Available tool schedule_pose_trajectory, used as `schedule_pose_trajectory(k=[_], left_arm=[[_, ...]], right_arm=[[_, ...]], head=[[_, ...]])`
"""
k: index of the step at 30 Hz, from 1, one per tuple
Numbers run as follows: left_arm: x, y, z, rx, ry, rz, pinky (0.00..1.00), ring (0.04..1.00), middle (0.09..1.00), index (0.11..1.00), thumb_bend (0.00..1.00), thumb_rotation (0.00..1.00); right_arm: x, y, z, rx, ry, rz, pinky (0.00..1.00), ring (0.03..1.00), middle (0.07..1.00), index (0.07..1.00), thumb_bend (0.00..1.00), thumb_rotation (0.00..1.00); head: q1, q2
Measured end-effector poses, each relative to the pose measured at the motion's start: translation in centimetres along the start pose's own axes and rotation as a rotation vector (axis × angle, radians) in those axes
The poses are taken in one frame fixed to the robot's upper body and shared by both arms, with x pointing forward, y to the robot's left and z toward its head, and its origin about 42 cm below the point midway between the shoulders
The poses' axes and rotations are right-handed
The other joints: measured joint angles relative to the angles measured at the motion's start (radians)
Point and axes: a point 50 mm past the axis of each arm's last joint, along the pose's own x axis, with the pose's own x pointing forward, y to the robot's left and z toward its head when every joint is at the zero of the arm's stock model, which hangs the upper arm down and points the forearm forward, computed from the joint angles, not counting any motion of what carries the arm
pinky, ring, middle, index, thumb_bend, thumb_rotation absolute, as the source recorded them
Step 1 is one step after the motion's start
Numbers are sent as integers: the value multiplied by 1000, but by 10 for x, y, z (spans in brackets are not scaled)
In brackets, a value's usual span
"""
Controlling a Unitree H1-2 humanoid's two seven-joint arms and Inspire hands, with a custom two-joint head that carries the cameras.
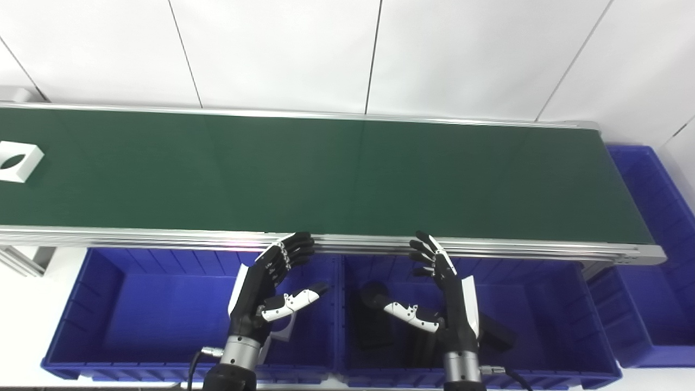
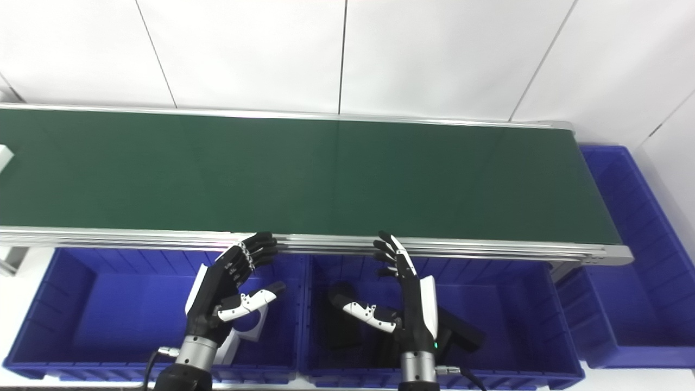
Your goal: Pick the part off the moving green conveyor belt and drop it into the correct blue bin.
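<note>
A part (image 1: 17, 161) lies at the belt's (image 1: 326, 174) far left; bins (image 1: 163, 309) sit before it.

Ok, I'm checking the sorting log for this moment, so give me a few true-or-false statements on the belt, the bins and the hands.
1. A white part lies at the far left of the green belt. True.
2. The left hand holds the part. False: it is open and holds nothing.
3. The right hand hangs open over the blue bin that holds dark parts. True.
4. Both hands rest on the belt. False: they hover over the bins, at its near rail.
</note>
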Motion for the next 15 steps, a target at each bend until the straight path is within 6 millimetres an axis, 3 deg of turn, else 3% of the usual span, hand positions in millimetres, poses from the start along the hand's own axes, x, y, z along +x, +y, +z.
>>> schedule_pose_trajectory(k=[9, 13, 15], left_arm=[[6, -5, 2, -7, -1, 11, 744, 740, 748, 718, 596, 0], [4, -7, 1, -10, -12, 6, 737, 732, 741, 719, 582, 0], [-1, -5, 0, -23, -10, 12, 752, 734, 744, 727, 578, 0]], right_arm=[[-13, -10, 2, -8, 0, 0, 627, 737, 798, 855, 667, 112], [-22, -13, 2, -25, 7, -4, 628, 730, 796, 852, 668, 93], [-27, -14, 5, -22, 2, -12, 639, 738, 798, 854, 664, 91]], head=[[-31, 9], [-42, -5], [-52, 23]])
